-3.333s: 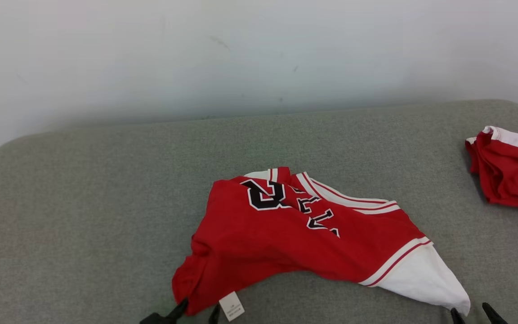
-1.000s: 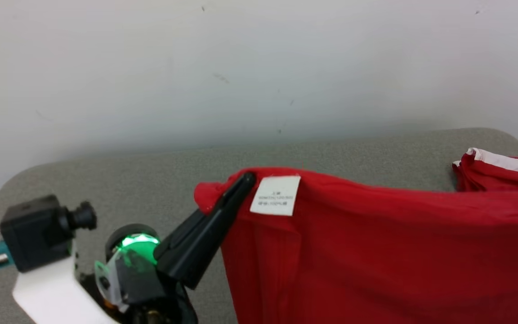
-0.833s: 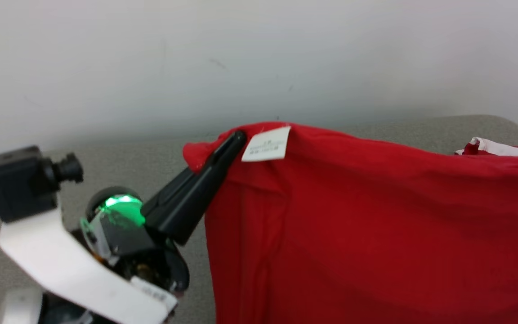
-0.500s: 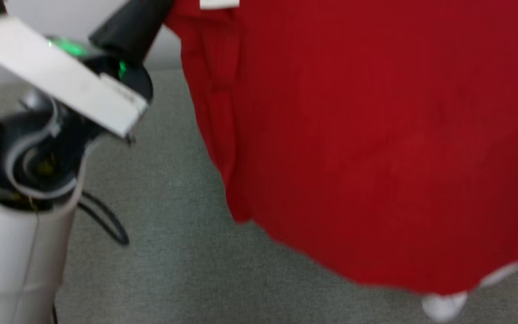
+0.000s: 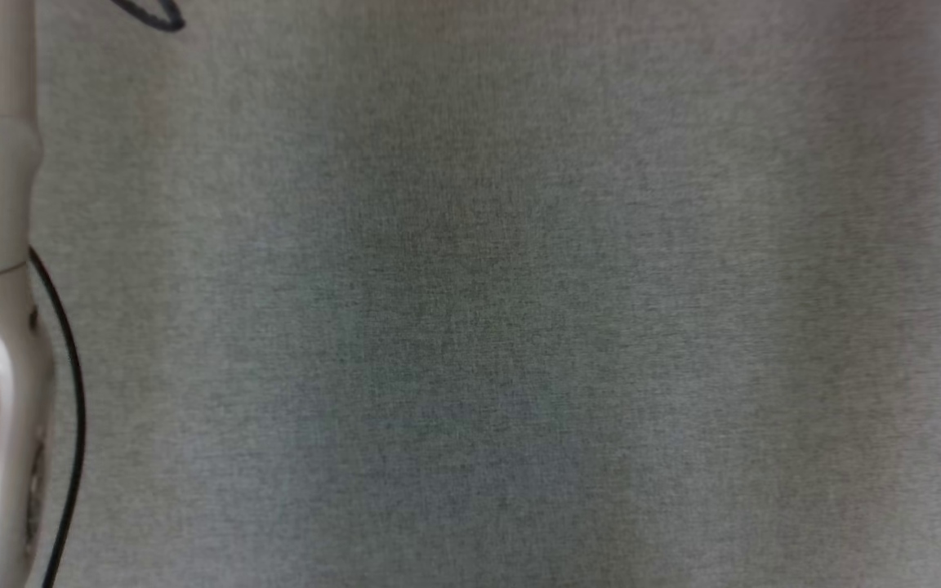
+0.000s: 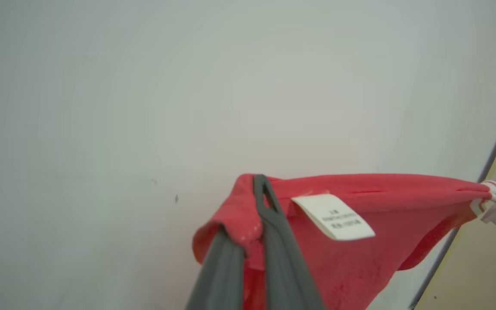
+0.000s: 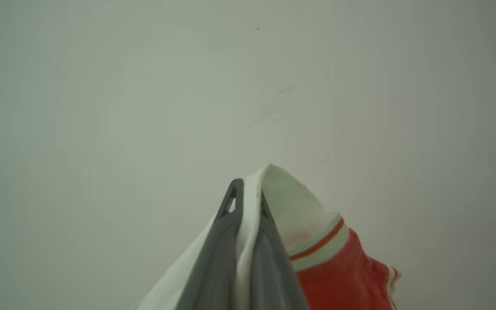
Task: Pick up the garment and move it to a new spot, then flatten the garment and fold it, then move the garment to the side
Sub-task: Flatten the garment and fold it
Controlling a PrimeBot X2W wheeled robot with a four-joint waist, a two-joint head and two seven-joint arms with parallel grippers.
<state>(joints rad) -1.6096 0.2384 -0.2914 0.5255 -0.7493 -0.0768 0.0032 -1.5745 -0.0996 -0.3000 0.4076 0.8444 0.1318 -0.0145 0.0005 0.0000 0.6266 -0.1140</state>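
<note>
Garment, red with white trim, hangs stretched in the air before the pale wall. The left gripper is clamped on its red corner beside the white label, and the right gripper is clamped on its white corner, probably to spread it for laying flat on the grey bench. Count: one garment, one label, two grippers, both pinching cloth.

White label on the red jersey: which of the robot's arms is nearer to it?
Left. The left fingers pinch the red jersey right beside the label; the right fingers grip its white corner at the far end.
</note>
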